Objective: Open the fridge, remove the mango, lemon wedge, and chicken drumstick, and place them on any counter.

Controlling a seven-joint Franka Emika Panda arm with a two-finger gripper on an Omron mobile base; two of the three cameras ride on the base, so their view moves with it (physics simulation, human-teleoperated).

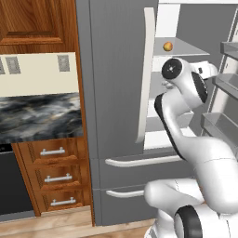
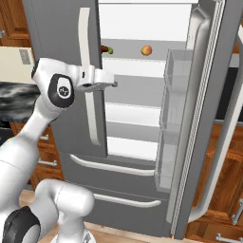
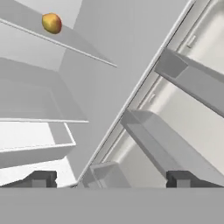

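The fridge (image 1: 116, 93) has its left door closed and its right door (image 2: 209, 118) swung wide open. On an upper white shelf sits the mango (image 2: 146, 50), orange-yellow, which also shows in the left base view (image 1: 168, 46) and the hand view (image 3: 51, 23). Left of it on the same shelf, the small green-yellow lemon wedge (image 2: 110, 50) lies next to the dark chicken drumstick (image 2: 103, 48), which is partly hidden by the left door's edge. My gripper (image 2: 113, 84) (image 3: 111, 179) is open and empty at the fridge opening, below that shelf. The counter (image 1: 39, 116) lies left of the fridge.
The open door's bins (image 2: 175, 109) stand to the right of my hand. Two fridge drawers with white bar handles (image 1: 139, 161) sit below the opening. Wooden cabinet drawers (image 1: 53, 167) are under the counter, with a wooden upper cabinet (image 1: 32, 21) above it.
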